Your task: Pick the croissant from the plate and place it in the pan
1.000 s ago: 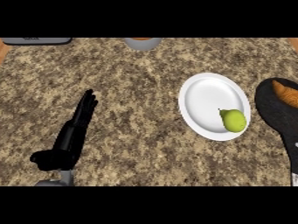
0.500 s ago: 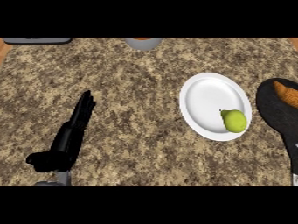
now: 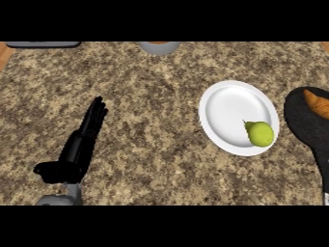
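Croissant in pan; pear on plate.

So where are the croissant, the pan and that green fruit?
croissant (image 3: 324, 109): head view, middle of its orange crust, inside the pan.
pan (image 3: 308, 124): head view, bare black floor beside the croissant.
green fruit (image 3: 260, 133): head view, its round body, on the plate.

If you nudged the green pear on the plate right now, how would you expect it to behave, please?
The pear looks rounded and lies on its side near the white plate's lower right rim, so it would probably roll, perhaps off the edge. Its skin looks smooth, so it may slip. It likely keeps its shape.
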